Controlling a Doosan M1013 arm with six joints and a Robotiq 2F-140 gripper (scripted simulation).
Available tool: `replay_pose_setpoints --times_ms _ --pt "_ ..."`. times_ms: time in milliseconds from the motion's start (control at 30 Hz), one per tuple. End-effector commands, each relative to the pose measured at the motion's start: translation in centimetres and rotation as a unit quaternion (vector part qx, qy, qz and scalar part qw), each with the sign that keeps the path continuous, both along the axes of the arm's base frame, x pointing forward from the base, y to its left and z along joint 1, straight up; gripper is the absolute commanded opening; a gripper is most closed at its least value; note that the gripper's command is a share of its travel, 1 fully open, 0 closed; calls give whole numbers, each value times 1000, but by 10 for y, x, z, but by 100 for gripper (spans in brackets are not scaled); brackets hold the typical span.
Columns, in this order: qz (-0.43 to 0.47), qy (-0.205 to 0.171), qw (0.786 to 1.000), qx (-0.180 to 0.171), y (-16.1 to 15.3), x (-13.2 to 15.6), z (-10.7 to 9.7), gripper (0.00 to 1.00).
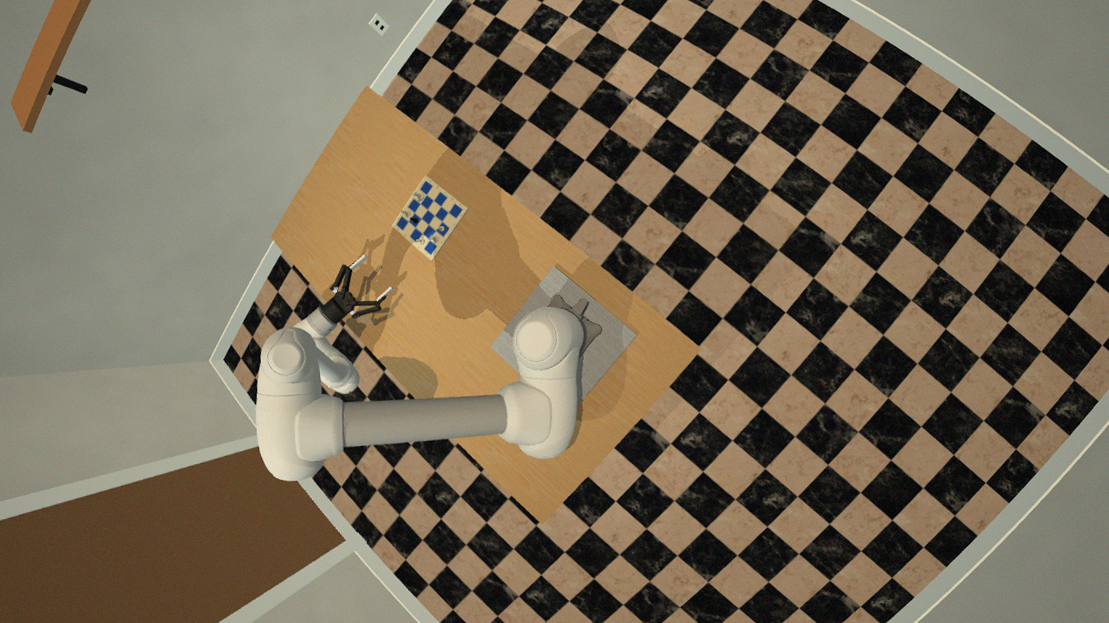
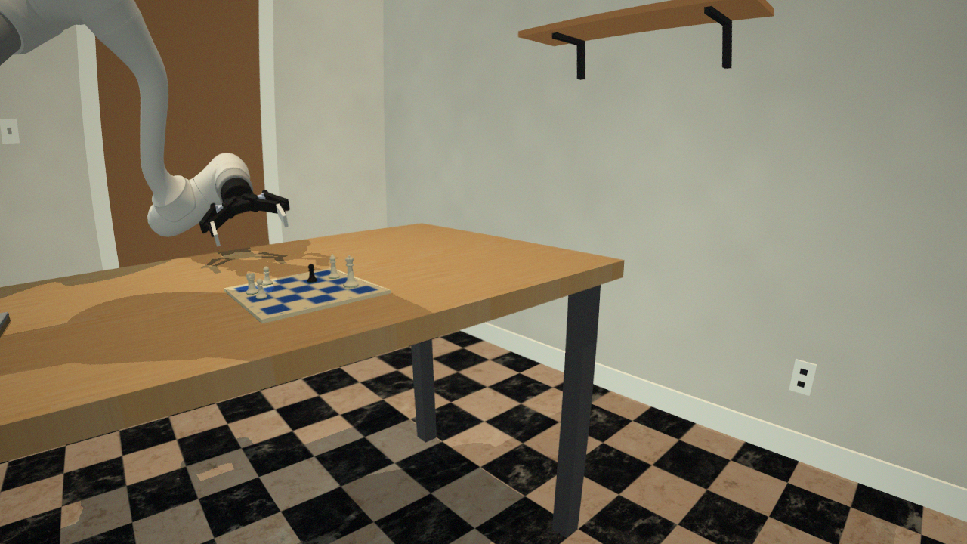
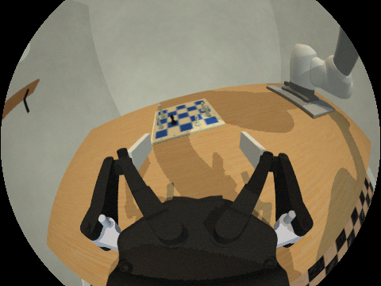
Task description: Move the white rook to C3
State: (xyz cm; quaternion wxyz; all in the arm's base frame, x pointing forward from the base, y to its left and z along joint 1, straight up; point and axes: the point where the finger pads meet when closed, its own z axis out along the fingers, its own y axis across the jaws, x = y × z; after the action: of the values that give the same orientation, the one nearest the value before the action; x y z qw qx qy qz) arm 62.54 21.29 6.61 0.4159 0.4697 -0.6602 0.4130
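A small blue-and-white chessboard point(image 2: 307, 294) lies on the wooden table, and it also shows in the top view point(image 1: 430, 217) and in the wrist view point(image 3: 186, 120). Several white pieces stand upright on it: a cluster of three near its left corner point(image 2: 257, 282) and two taller ones at the far right point(image 2: 342, 270). A black pawn point(image 2: 311, 272) stands between them. The pieces are too small to tell which one is the white rook. My gripper point(image 2: 250, 223) is wide open and empty. It hovers above the table behind and left of the board point(image 1: 373, 275), well apart from it, with its fingers pointing toward the board.
My arm's base stands on a grey plate on the table, to the right of the board in the wrist view point(image 3: 307, 98). A wall runs close behind the table. A wooden shelf point(image 2: 642, 20) hangs high on the wall.
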Motion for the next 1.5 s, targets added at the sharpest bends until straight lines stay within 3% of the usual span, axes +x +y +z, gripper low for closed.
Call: replay_pose_setpoints --times_ms 0,300,433,500,700,833,1100,1200,1300,1333,1367,1400,1467 --pt "0 0 1000 0 0 0 0 100" --pt "0 0 1000 0 0 0 9 100" --pt "0 0 1000 0 0 0 30 100" --pt "0 0 1000 0 0 0 30 100" --pt "0 0 1000 0 0 0 70 100" --pt "0 0 1000 0 0 0 87 100" --pt "-1 2 1000 4 -2 0 89 100" --pt "-16 20 998 50 -29 -5 84 100" --pt "-44 48 985 162 -83 -21 73 100" --pt "-44 48 985 162 -83 -21 73 100" --pt "-53 53 974 211 -102 -29 68 100" --pt "-53 53 974 211 -102 -29 68 100" --pt "-66 46 950 303 -135 -48 61 100"
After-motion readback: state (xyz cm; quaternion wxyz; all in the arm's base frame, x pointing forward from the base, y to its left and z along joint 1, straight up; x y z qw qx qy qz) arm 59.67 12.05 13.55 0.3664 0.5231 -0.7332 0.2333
